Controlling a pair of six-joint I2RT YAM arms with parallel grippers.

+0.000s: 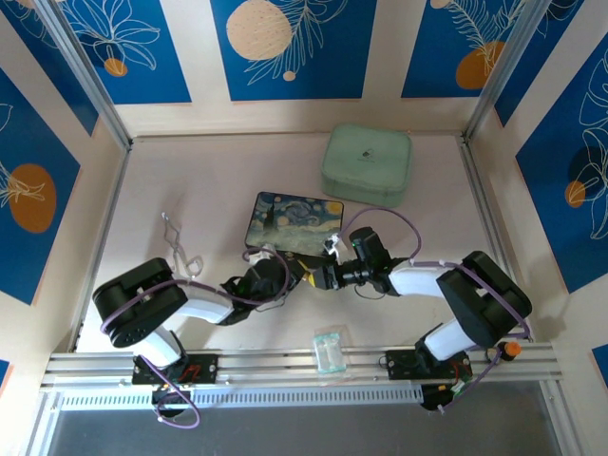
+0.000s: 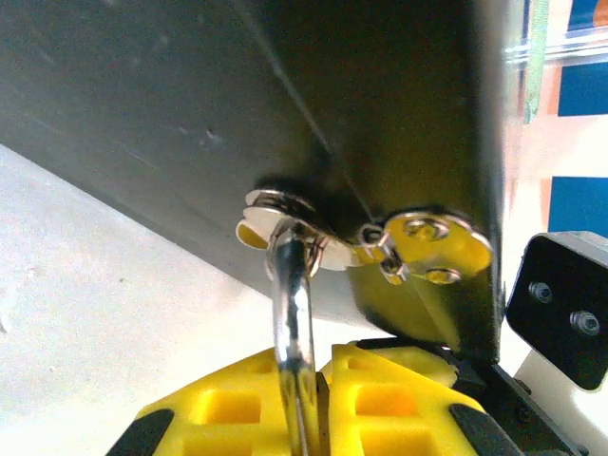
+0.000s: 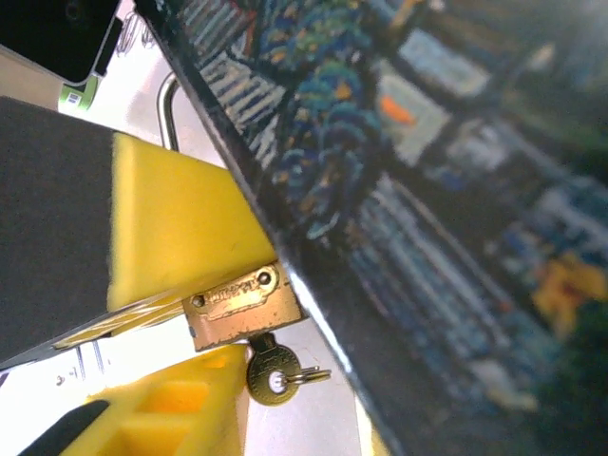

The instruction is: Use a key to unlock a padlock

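Left claw (image 2: 309, 359) is found closed on the silver shackle (image 2: 293, 318) of the padlock (image 3: 242, 306). The shackle is threaded through the hasp (image 2: 285, 214) on the dark side wall of the painted box (image 3: 427, 190). The box lies about the middle of the surface (image 1: 209, 180), and the padlock hangs at the box's near edge, between the two arms.

The right claw (image 3: 228, 328) is seen with its fingers parted and the brass body at their tips. Whether anything is pressed there cannot be told. The key (image 3: 273, 372) is seated in the keyhole at the bottom of the body, its round head and small ring hanging free just beyond the lower finger.

The step in hand is judged to be the turning of the key, insertion being done. Whether the shackle has been released from the body cannot be read.

For the next move, the key head would have to be pinched squarely and rotated about its own axis while the shackle is held steady. The body would then have to be drawn off the shackle. A slip off the small head is the likely fault.
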